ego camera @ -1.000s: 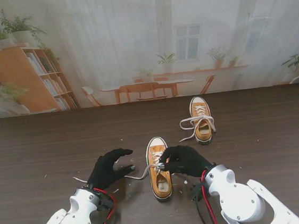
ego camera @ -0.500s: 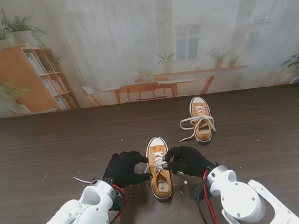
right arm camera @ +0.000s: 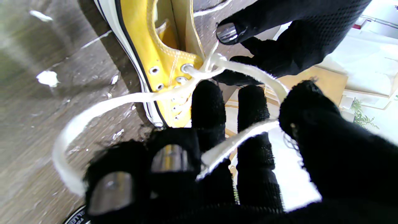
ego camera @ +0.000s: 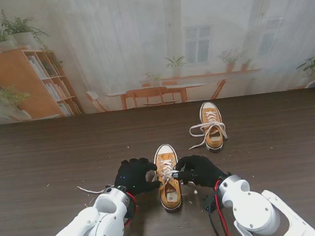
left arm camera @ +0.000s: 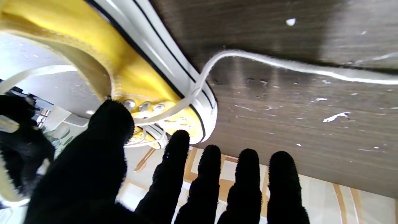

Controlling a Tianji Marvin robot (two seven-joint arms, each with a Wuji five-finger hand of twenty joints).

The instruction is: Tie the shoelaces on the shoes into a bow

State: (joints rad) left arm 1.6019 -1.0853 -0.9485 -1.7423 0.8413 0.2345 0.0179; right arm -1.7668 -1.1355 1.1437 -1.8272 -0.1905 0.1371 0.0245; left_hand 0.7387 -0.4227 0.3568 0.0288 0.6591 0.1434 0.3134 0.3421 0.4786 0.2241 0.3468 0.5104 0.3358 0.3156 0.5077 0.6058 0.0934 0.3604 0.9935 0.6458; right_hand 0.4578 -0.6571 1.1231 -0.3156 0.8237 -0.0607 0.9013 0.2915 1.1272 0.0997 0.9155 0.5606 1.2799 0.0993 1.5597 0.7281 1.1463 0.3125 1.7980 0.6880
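While both black-gloved robot hands crowd the near shoe, only one actually has lace. The right robot hand sits on the shoe's right side with its fingers curled and a white lace pinched between thumb and fingers; the lace runs from the top eyelets across its palm, with another strand looping out over the desk. The left robot hand is on the shoe's left side, fingers spread and straight in its wrist view, fingertips right at the eyelets, gripping nothing that I can see. A loose lace end drapes over the sole edge and trails left across the desk.

The near shoe is a yellow low-top with a white toe cap, roughly mid-desk toward the near edge, toe pointing away from me. There's a label on the insole, but it's too small to read. The second shoe sits farther back and to the right, well apart, its laces untied and spilling left. Small white specks litter the wood.
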